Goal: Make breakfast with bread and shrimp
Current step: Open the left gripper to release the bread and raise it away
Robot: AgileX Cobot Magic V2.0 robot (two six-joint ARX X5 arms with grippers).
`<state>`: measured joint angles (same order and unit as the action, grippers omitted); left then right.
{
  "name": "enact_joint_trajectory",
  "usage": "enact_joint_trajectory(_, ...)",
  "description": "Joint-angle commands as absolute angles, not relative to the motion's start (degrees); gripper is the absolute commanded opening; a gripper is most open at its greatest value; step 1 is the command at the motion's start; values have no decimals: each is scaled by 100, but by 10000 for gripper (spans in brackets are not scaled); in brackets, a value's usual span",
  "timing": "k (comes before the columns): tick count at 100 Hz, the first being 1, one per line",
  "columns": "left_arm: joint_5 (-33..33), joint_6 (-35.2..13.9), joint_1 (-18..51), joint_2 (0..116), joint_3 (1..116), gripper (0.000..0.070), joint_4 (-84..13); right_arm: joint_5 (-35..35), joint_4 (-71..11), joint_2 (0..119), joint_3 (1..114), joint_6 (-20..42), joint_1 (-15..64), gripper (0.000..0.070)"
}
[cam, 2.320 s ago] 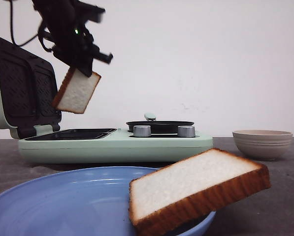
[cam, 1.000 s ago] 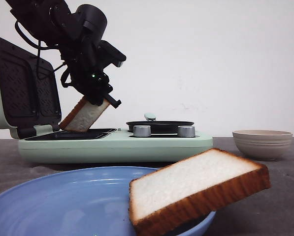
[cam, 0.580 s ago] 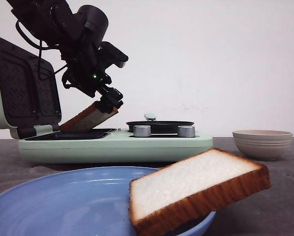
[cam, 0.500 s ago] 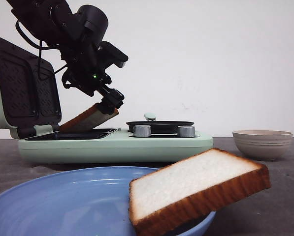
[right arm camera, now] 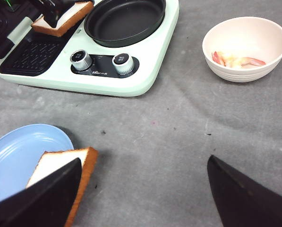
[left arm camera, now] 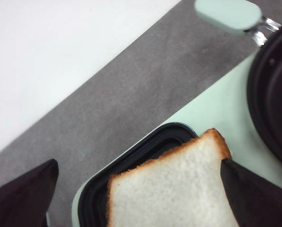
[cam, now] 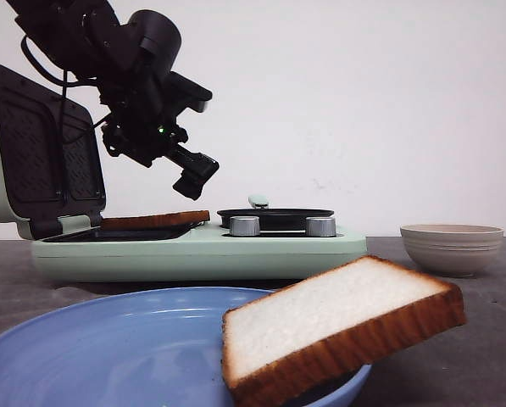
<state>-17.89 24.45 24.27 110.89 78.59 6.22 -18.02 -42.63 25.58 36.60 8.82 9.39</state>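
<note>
Left gripper (cam: 193, 174) now spread and empty, lifted clear. First bread slice (cam: 155, 220), moments ago pinched and tilted, now lies flat on sandwich maker's (cam: 236, 250) left grill tray. Second slice (cam: 337, 326) leans over blue plate's (cam: 108, 348) right rim. Shrimp (right arm camera: 235, 60) waits in beige bowl (right arm camera: 245, 68), tabletop's far right. Right gripper (right arm camera: 141, 189) spread, idle. Likely next: second slice or shrimp.
</note>
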Motion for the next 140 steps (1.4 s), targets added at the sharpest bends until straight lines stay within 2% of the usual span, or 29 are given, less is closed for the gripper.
enact_joint_trajectory(1, -1723, 1994, 2418, 11198, 8023, 700, 676, -1817, -4228, 2563, 3750, 834, 967, 535)
enact_joint_trajectory(26, -1081, 926, 2320, 11085, 8659, 700, -82, -1815, -4228, 2565, 3750, 834, 965, 535)
enact_joint_trajectory(37, -567, 628, 2281, 10936, 9048, 700, -628, -1804, -4228, 2565, 3750, 834, 965, 535)
enact_joint_trajectory(50, -261, 336, 2215, 10648, 9233, 700, -976, -1806, -4228, 2565, 3750, 834, 965, 535)
enact_joint_trajectory(59, 143, 95, 2130, 10363, 9233, 543, -1184, -1806, -4228, 2565, 3750, 834, 965, 535)
enact_joint_trajectory(67, 591, -75, 2016, 10071, 9233, 435, -1487, -1806, -4228, 2565, 3750, 834, 965, 535)
enact_joint_trajectory(92, 1955, -71, 1656, 9124, 9229, 0, -2733, -1806, -4228, 2565, 3750, 840, 965, 535)
enact_joint_trajectory(109, 2676, -60, 1533, 8501, 9220, 0, -3295, -1813, -4237, 2565, 3750, 862, 965, 535)
enact_joint_trajectory(140, 2936, -19, 1522, 7081, 8471, 0, -3317, -1828, -4362, 2576, 3750, 1052, 965, 535)
